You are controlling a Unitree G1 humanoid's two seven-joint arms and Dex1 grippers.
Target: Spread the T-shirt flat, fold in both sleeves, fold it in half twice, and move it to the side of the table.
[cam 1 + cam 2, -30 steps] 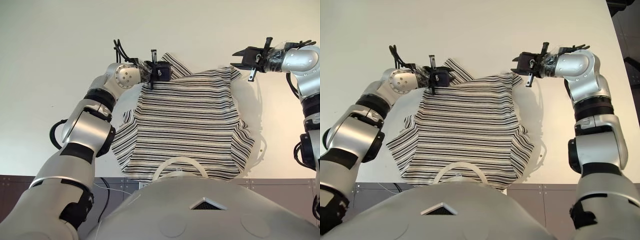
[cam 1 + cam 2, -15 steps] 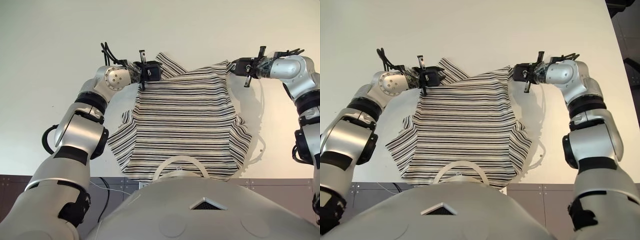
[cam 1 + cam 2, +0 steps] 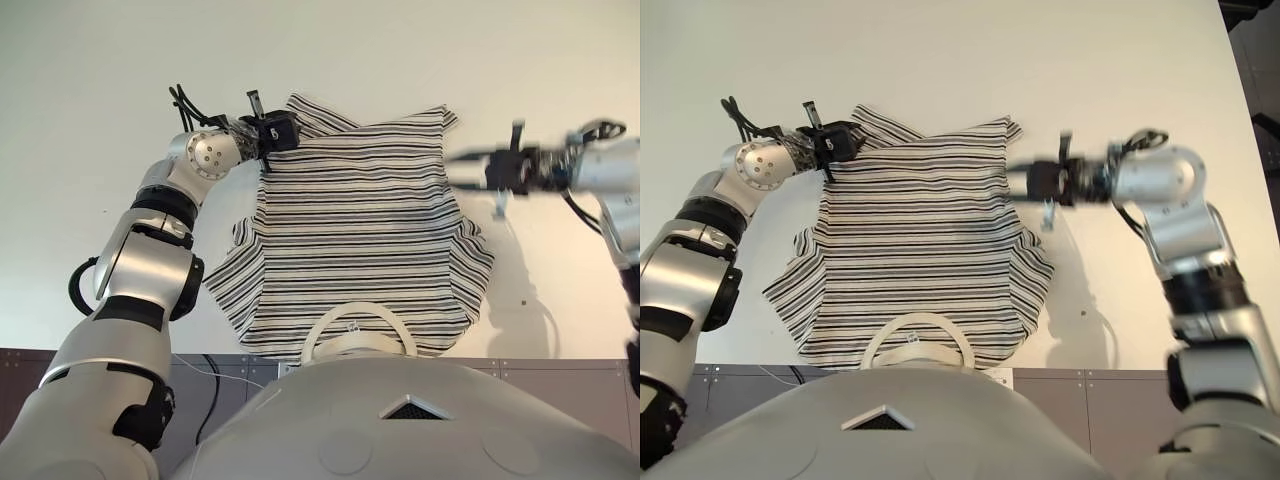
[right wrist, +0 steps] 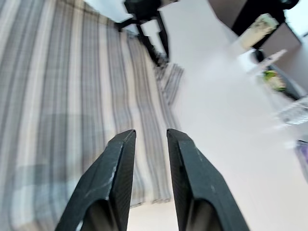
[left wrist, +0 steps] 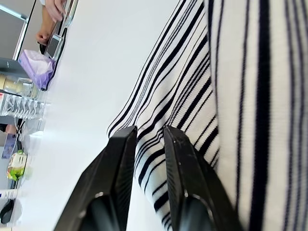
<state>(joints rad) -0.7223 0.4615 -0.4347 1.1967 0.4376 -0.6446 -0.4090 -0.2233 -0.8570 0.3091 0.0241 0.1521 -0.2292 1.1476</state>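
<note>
The striped T-shirt (image 3: 360, 220) lies spread on the white table (image 3: 100, 100), collar toward me and hem at the far side. Its sleeves (image 3: 232, 275) fan out on both near sides. My left gripper (image 3: 268, 132) is at the far left hem corner, partly open on the cloth, and stripes show between its fingers (image 5: 120, 144). A flap of hem (image 3: 320, 112) is folded over beside it. My right gripper (image 3: 1022, 183) hovers at the shirt's right edge, short of the far right corner (image 3: 445, 115), fingers (image 4: 122, 149) partly open with nothing held.
The table's front edge (image 3: 120, 350) runs just below the shirt. Bare table lies to the left, right and far side. Bottles and a purple bag (image 5: 36, 67) crowd a distant table edge. Cables (image 3: 215, 378) hang below the front edge.
My left gripper pulled its hem corner left and farther away, drawing the shirt flatter. My right gripper left the far right corner and swung back toward me along the shirt's right edge.
</note>
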